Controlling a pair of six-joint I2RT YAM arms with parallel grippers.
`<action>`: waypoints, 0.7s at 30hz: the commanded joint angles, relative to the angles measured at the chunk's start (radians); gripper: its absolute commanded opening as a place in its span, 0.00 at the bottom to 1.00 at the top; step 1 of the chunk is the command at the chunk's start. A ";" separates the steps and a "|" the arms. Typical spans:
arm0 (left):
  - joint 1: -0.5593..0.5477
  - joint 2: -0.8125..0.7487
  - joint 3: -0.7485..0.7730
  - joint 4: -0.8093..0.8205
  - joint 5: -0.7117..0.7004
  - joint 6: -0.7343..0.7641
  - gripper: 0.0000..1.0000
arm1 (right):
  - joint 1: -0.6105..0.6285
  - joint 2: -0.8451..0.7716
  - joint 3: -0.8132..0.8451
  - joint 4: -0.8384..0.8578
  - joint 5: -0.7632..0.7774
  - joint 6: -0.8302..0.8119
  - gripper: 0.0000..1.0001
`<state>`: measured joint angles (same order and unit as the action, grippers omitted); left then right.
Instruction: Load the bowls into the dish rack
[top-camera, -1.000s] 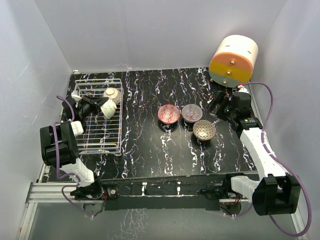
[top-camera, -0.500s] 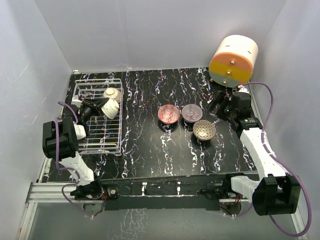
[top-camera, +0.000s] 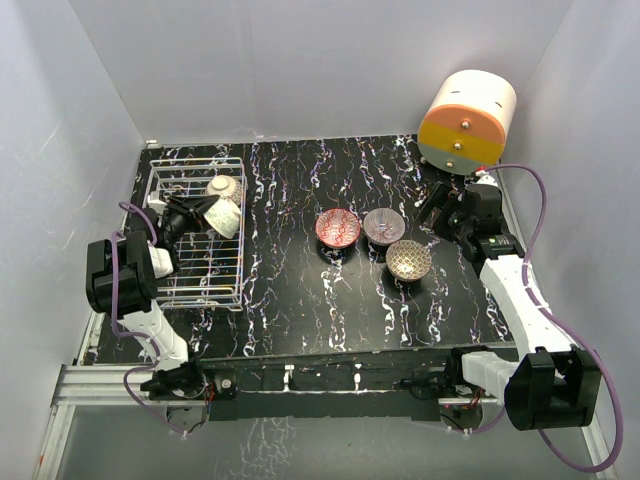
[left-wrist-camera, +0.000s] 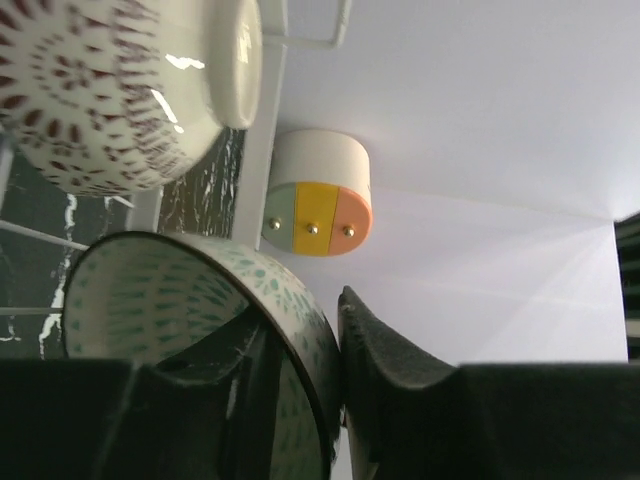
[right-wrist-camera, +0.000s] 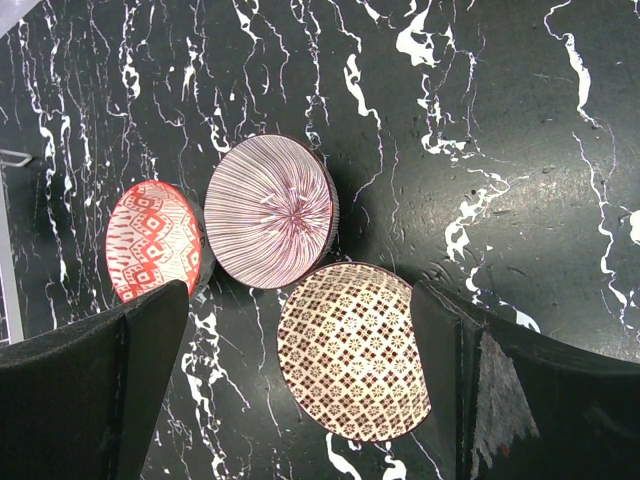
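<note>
The counter (top-camera: 300, 290) fills the middle of the overhead frame, and the dish rack (top-camera: 200, 275) stands at its left edge, long axis running up and down the picture. The cylinder (top-camera: 467, 122) sits in the upper right corner.

Two bowls are in the upper end of the rack. The pale green bowl (top-camera: 223, 218) is tipped onto its side, just below the second bowl (top-camera: 227, 187). The other three bowls cluster at centre frame, well right of the rack: the red bowl (top-camera: 338, 228), the purple-grey bowl (top-camera: 383, 226) and, lower right of them, the brown-gold bowl (top-camera: 408, 260).

The left claw (top-camera: 190, 212) reaches in from the rack's left side and is clenched on the pale green bowl's wall, one finger inside, the outer pad (left-wrist-camera: 385, 400) against the rim. How firm that grip is I cannot judge.

The right claw (top-camera: 436, 207) is released and empty, up and right of the cluster. It is plainly the nearer arm, with the brown-gold bowl closest beneath it.

Whether the two racked bowls touch is hard to tell. The wrist view cuts off both, and the left arm hides the rack's left rail.
</note>
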<state>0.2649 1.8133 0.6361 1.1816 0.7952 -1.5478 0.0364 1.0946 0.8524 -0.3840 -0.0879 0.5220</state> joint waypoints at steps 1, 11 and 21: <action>-0.001 0.043 -0.035 -0.299 -0.070 0.159 0.32 | -0.005 0.004 -0.012 0.066 0.013 -0.017 0.98; 0.004 0.019 0.003 -0.436 -0.095 0.250 0.52 | -0.006 0.010 -0.013 0.074 0.006 -0.016 0.98; 0.004 -0.127 0.125 -0.810 -0.192 0.467 0.63 | -0.006 0.005 -0.019 0.076 0.004 -0.014 0.98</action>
<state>0.2756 1.7283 0.7341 0.6724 0.6891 -1.2526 0.0364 1.1061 0.8345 -0.3630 -0.0887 0.5217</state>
